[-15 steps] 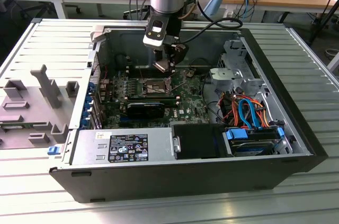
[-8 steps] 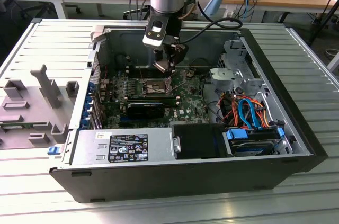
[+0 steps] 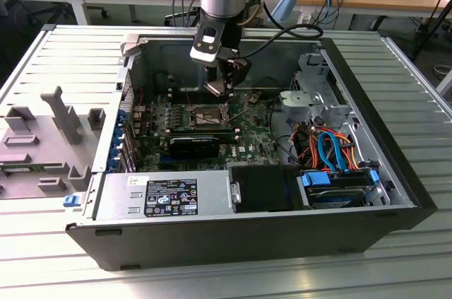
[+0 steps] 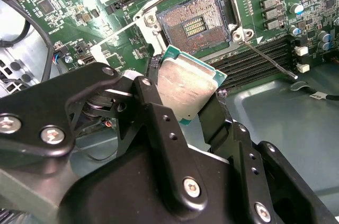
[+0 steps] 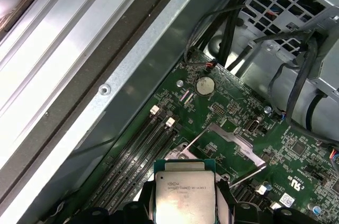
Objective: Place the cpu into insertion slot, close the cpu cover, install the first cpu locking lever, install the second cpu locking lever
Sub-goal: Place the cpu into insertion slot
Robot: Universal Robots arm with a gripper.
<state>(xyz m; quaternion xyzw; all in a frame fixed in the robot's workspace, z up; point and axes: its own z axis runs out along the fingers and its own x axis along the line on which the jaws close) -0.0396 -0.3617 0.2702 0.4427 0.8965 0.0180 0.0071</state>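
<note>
Exterior view: the gripper (image 3: 224, 92) is hanging inside the open computer case (image 3: 395, 172), with the insertion slot (image 3: 203, 116) lying just below its fingertips, offset a little. Second wrist view: the fingers are clamping opposite edges of the cpu (image 4: 186, 89) and holding it tilted. The slot's bare contact field is sitting just beyond the chip's leading corner, apart from it, and a locking lever (image 4: 270, 60) is standing free beside it. Judgement: the chip is wanting levelling and squaring to the rim before lowering, without dragging across the contacts. First wrist view: this is adding the chip's lettered top, seated square between the fingers, and the cpu cover (image 5: 235, 142) ahead of the gripper, apparently swung open.
</note>
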